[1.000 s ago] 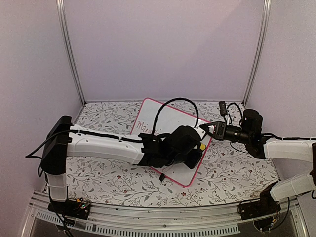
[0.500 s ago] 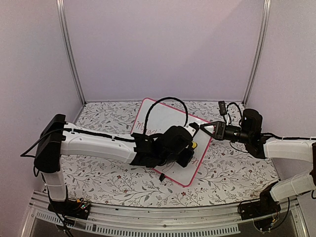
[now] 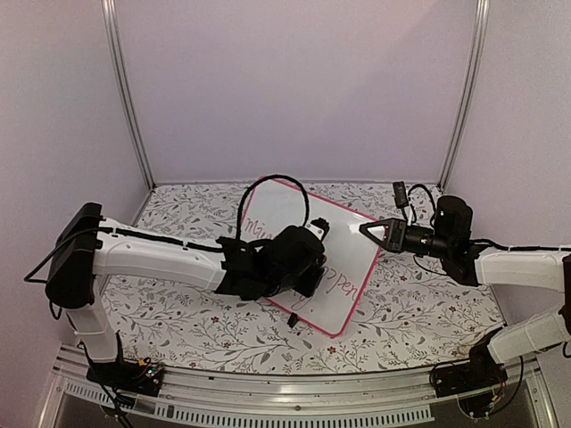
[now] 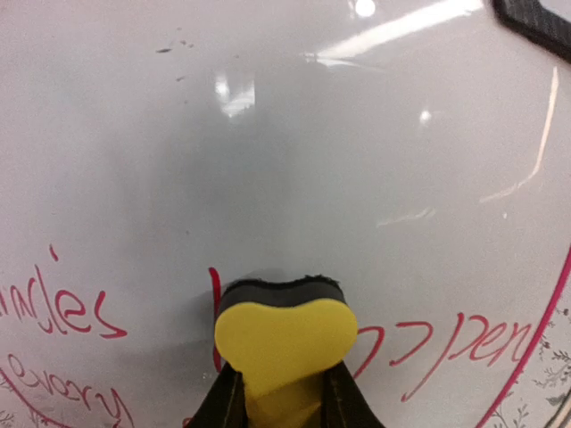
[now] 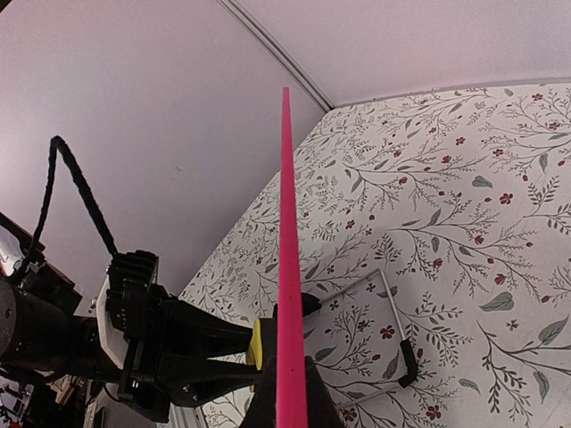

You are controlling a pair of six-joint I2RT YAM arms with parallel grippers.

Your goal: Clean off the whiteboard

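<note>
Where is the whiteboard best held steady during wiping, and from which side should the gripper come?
Pinch the whiteboard by the pink frame on its right edge, from the right, jaws across the thickness. The board is thin, and that edge is clear of the eraser and the writing. The right gripper is shut there.

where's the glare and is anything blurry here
Left wrist: bright streaks and spots of glare across the top of the whiteboard, a soft grey shadow above the yellow eraser. Right wrist: the board's pink frame, edge-on and close, looks slightly soft. Top external: even light, no strong glare.
</note>
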